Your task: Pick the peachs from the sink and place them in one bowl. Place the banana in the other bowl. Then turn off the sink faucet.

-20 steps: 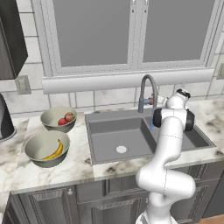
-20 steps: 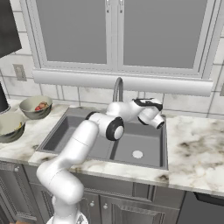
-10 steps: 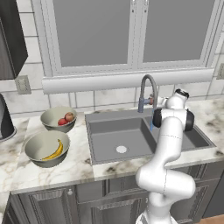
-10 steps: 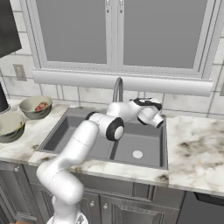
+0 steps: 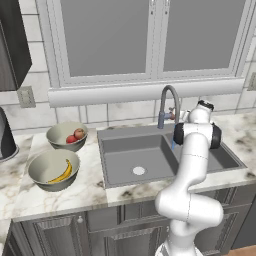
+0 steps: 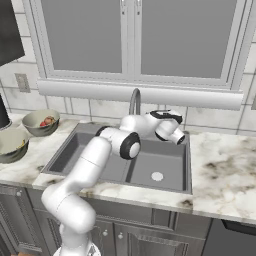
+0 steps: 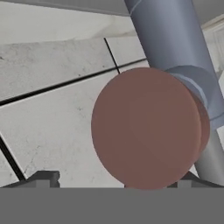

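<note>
My gripper (image 7: 113, 181) is open, its two dark fingertips (image 7: 43, 177) standing wide on either side of the round reddish end of the sink faucet's handle (image 7: 146, 127). The grey faucet (image 5: 169, 102) rises behind the sink (image 5: 150, 160), and the arm's wrist (image 5: 201, 111) sits just right of its base. The peachs (image 5: 76, 135) lie in the far, smaller bowl (image 5: 62, 131). In the nearer, wider bowl (image 5: 42, 167) lies the banana (image 5: 62, 173). A thin bluish streak (image 5: 172, 145) shows under the spout.
White tiled wall and a window ledge (image 5: 145, 92) run close behind the faucet. Marble counter (image 6: 225, 170) stretches right of the sink. A dark appliance (image 5: 6, 140) stands at the far left, beyond the bowls.
</note>
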